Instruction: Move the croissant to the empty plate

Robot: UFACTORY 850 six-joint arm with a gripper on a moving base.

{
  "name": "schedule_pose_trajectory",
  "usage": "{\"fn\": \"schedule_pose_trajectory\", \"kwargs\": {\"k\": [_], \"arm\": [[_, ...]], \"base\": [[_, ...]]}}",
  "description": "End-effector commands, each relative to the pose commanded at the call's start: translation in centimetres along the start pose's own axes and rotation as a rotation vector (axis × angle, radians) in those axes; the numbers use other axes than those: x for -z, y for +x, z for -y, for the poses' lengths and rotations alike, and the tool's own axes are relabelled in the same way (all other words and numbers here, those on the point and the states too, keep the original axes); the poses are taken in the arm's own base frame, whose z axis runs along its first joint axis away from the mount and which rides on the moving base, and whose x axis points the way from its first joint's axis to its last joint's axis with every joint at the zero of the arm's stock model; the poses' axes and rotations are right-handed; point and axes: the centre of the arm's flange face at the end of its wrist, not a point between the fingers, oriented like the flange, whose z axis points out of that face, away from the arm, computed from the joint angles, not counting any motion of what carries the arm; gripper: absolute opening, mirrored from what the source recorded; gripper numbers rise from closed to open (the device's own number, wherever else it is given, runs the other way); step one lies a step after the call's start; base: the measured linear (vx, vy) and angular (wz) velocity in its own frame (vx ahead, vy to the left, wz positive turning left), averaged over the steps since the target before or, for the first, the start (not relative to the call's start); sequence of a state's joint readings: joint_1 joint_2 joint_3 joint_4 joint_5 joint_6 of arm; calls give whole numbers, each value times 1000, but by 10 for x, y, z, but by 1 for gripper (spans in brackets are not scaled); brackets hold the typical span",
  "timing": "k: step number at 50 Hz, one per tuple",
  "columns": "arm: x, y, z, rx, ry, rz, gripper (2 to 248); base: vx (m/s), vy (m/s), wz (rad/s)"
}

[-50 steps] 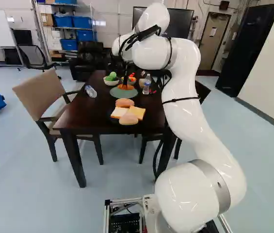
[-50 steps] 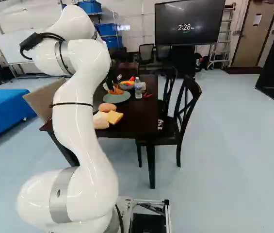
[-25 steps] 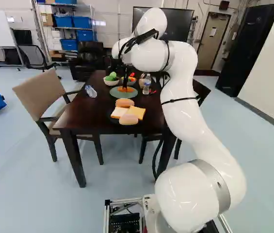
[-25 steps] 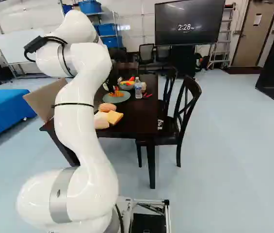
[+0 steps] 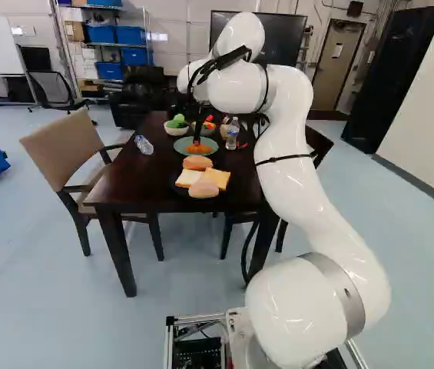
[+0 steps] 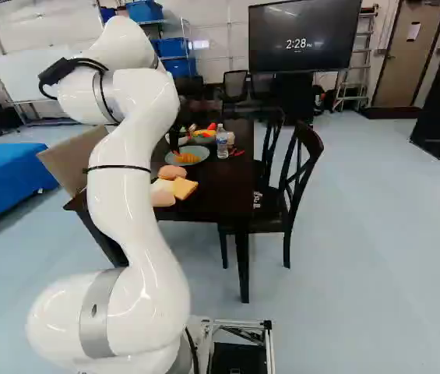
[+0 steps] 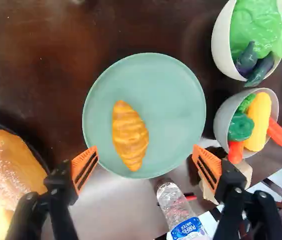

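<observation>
The golden-brown croissant (image 7: 130,135) lies off-centre on the round pale-green plate (image 7: 173,100), and your black tool with orange pads (image 7: 145,164) stands wide and empty. Retreat sideways, and a finger could clip the clear plastic bottle (image 7: 176,205) and topple it.

Beyond the table (image 6: 223,187), the dark screen (image 6: 305,23) shows the time "2:28 PM" in white. On the table, the upright bottle (image 7: 173,202) has a blue label (image 7: 186,229) reading "WATER" in white, under a word only partly legible. Farther beyond the table, the sheet (image 6: 413,31) on the door (image 6: 406,70) bears print too small to read.
</observation>
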State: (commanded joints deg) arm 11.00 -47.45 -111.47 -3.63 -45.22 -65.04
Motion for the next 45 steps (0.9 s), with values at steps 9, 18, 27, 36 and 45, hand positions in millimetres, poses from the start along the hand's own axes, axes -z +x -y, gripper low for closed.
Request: {"fn": "schedule_pose_trajectory", "kwargs": {"k": [9,18,27,36,45], "arm": [[0,0,0,0,0,0,247],[8,0,-1,0,-9,-4,247],[21,0,-2,-1,-22,-9,247],[34,0,-3,-2,-37,-15,247],[48,-1,-4,-3,-52,-22,247]], "base": [[0,0,0],[0,0,0],[0,0,0],[0,0,0],[0,0,0]]}}
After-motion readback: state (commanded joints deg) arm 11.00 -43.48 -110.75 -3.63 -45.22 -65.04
